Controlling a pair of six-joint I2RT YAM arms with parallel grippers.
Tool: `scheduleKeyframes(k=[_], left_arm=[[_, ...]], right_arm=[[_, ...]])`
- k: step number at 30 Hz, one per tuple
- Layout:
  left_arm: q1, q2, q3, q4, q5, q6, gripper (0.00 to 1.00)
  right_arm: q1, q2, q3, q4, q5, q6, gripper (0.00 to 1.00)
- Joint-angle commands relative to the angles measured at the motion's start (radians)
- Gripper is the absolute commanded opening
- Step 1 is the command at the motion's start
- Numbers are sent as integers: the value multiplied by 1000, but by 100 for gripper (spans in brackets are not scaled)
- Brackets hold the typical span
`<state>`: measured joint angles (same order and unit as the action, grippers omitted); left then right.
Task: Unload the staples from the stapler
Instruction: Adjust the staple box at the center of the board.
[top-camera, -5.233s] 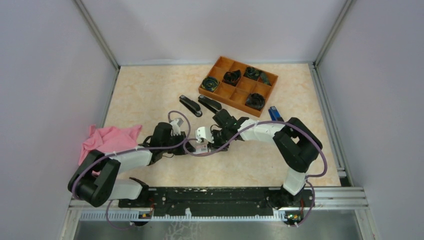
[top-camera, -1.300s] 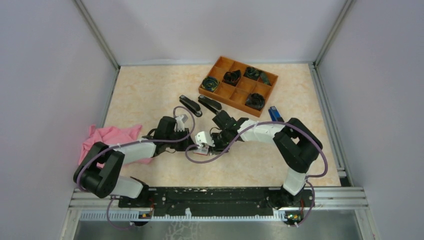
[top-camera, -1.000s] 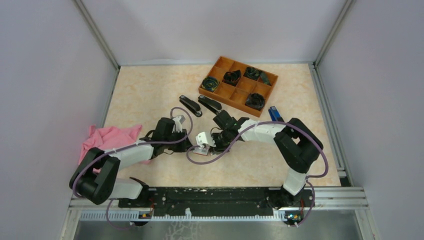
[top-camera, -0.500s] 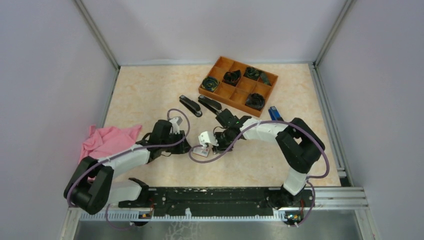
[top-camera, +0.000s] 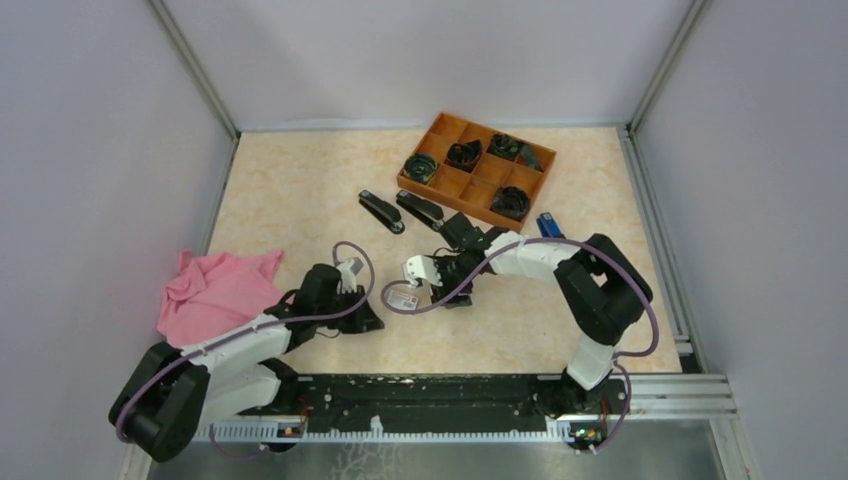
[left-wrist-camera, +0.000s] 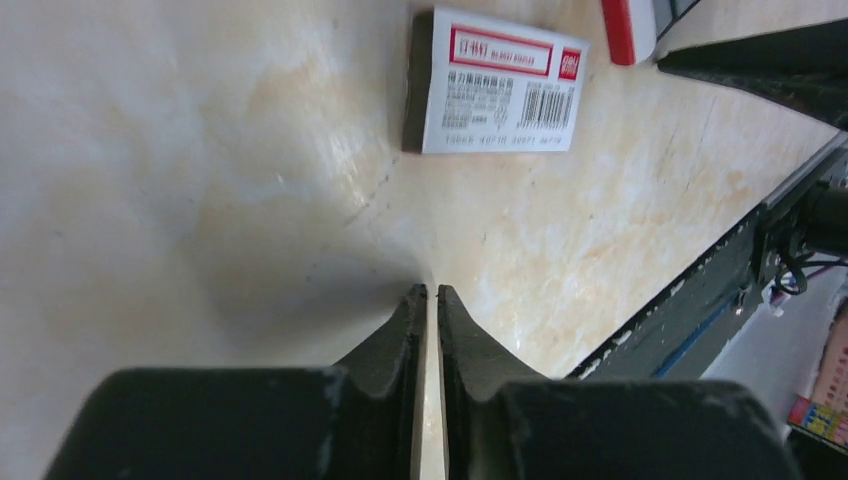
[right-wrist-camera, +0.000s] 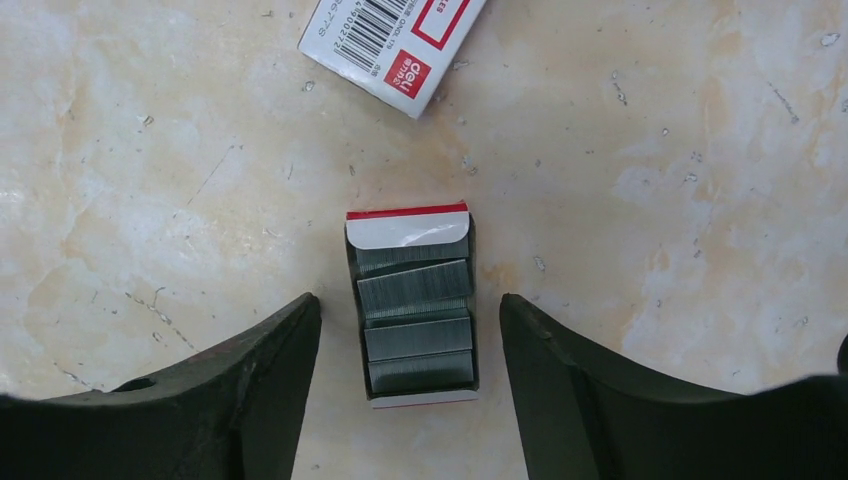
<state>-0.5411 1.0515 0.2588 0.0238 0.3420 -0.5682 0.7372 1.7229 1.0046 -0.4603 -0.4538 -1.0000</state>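
Note:
Several silvery-grey strips of staples lie in a small open cardboard tray flat on the table. My right gripper is open just above it, one finger on each side of the tray, touching nothing. In the top view the right gripper hangs mid-table. Two black staplers lie side by side farther back, away from both grippers. My left gripper is shut on nothing, low over bare table, near the front.
A white-and-red staple box lies between the two grippers. An orange divided tray with black coiled items stands at the back. A blue stapler lies beside it. A pink cloth is at the left edge.
My left arm has drawn back toward the near edge and its gripper has shut. My right gripper's jaws have spread wider around the staple tray and shifted slightly back and right.

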Motion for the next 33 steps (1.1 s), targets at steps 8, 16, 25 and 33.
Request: scheduleKeyframes(k=[8, 16, 25, 33], left_arm=[[-48, 201, 46, 54, -161, -17, 16], [-34, 400, 204, 121, -269, 49, 18], [-34, 507, 334, 196, -113, 138, 25], [-34, 165, 155, 213, -108, 272, 63]], right_arm=[[-3, -97, 51, -11, -121, 69, 75], [-50, -149, 41, 26, -191, 112, 75], [-86, -162, 32, 48, -238, 132, 72], [-96, -165, 34, 33, -279, 117, 72]])
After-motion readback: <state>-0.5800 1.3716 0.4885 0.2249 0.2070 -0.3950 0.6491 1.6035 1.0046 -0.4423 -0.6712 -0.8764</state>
